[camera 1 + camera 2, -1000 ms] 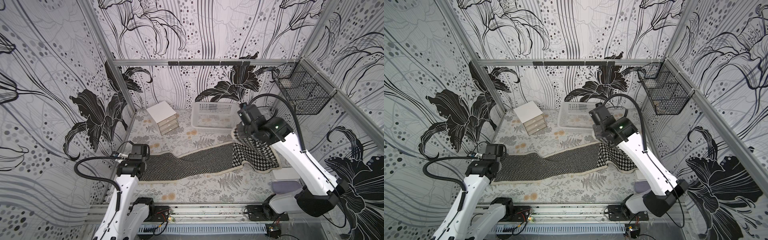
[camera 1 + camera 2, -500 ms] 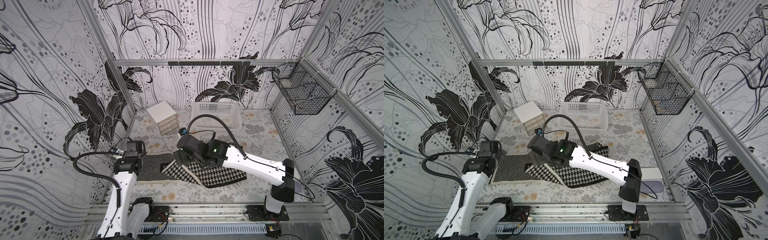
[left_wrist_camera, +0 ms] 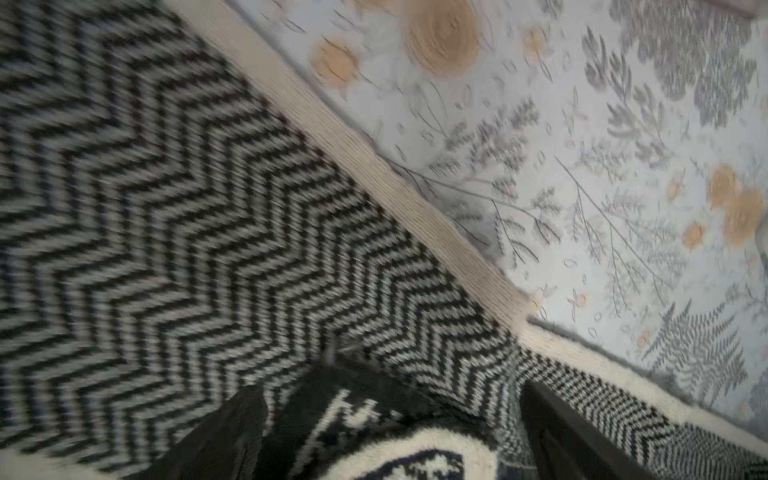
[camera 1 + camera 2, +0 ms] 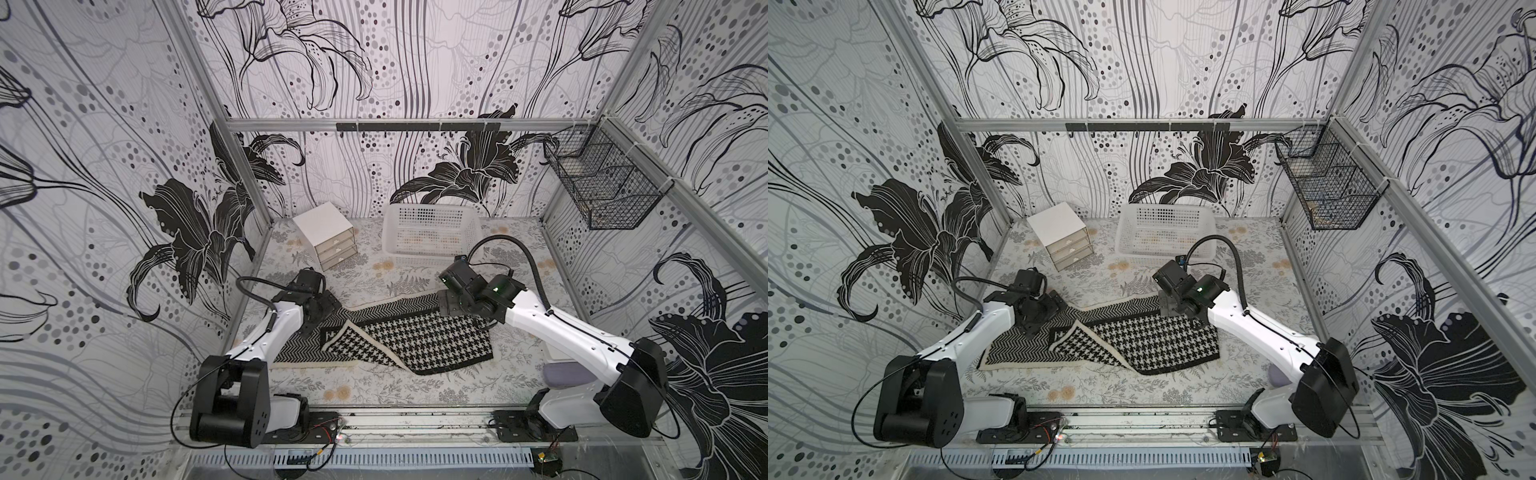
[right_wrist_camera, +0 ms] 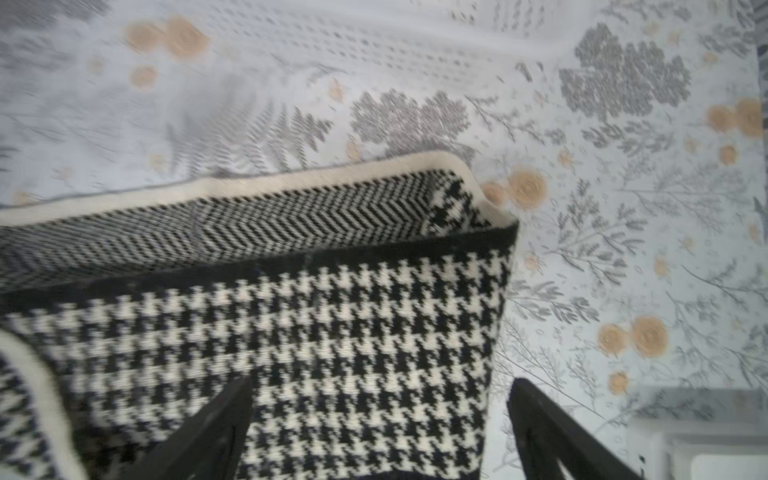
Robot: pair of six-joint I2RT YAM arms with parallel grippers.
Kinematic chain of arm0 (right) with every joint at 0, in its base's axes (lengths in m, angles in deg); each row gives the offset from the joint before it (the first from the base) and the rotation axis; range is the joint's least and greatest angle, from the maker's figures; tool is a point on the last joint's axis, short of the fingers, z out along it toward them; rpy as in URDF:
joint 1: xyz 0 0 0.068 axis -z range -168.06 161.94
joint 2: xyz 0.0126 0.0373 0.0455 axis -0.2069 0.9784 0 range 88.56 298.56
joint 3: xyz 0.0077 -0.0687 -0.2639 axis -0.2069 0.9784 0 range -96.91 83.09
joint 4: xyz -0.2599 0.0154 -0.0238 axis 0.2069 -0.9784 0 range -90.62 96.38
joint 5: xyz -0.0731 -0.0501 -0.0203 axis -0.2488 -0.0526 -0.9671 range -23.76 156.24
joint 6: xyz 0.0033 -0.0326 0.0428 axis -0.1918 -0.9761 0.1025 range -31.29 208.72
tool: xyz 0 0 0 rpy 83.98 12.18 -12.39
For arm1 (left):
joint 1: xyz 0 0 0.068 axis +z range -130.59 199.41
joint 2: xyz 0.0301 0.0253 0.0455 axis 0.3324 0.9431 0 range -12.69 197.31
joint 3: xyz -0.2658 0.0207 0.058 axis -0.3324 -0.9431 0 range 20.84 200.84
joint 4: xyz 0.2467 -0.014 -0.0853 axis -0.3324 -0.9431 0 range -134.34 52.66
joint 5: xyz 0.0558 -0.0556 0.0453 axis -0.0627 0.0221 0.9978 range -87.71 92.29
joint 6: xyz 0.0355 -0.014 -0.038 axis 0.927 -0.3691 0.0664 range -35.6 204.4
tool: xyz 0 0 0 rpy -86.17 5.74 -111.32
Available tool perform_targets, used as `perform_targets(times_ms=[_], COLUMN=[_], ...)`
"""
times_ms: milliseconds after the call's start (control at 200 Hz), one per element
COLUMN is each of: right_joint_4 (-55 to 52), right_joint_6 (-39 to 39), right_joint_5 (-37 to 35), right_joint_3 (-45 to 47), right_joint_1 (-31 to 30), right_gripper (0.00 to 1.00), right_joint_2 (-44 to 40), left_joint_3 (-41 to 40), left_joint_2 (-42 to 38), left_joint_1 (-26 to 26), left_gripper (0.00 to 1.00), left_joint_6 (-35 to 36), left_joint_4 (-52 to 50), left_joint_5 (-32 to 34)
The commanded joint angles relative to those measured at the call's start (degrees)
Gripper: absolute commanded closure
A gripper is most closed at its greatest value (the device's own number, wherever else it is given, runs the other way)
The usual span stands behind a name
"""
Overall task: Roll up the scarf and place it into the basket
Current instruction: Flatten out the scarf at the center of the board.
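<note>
Between the right fingers (image 5: 208, 432), spread wide and gripping nothing, houndstooth cloth shows underneath; they hang over that end of the scarf (image 4: 415, 336). Left fingers (image 3: 224, 432) are also released, spread over the herringbone half near its cream edge. A blurred black-and-white fold sits between them, contact unclear. Scarf lies mid-bench (image 4: 374, 395), unrolled, houndstooth half folded over the herringbone half, one corner flipped. Basket (image 4: 424, 216) stands at the back wall, apart from the scarf, with a white drawer box (image 4: 328, 232) just beside it.
</note>
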Motion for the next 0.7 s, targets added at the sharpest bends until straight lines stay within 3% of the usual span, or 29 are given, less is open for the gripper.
perform_targets(times_ms=[0,200,365,591,696], right_joint_4=[-0.3,0.0,0.4,1.3,1.3], right_joint_6=[0.0,-0.1,-0.2,-0.4,-0.4], right_joint_5=[-0.5,-0.7,-1.0,-0.6,-0.6], right_joint_3=[1.2,3.2,5.2,6.9,7.3], right_joint_1=[0.7,0.7,1.2,2.0,2.8], right_gripper=[0.04,0.04,0.04,0.04,0.05], right_joint_2=[-3.2,-4.4,-6.0,-6.7,-6.4], left_joint_3=[4.5,8.5,7.4,6.9,6.1], left_joint_2=[4.3,10.7,10.5,9.6,9.8], left_joint_1=[-7.3,-14.1,-15.5,-16.0,-16.4], left_gripper=[0.02,0.19,0.33,0.43,0.54], left_joint_6=[-5.5,-11.8,-14.8,-15.8,-16.7], left_joint_4=[2.5,-1.0,-2.4,-4.1,-3.9], left_joint_5=[0.8,6.3,9.1,11.3,11.5])
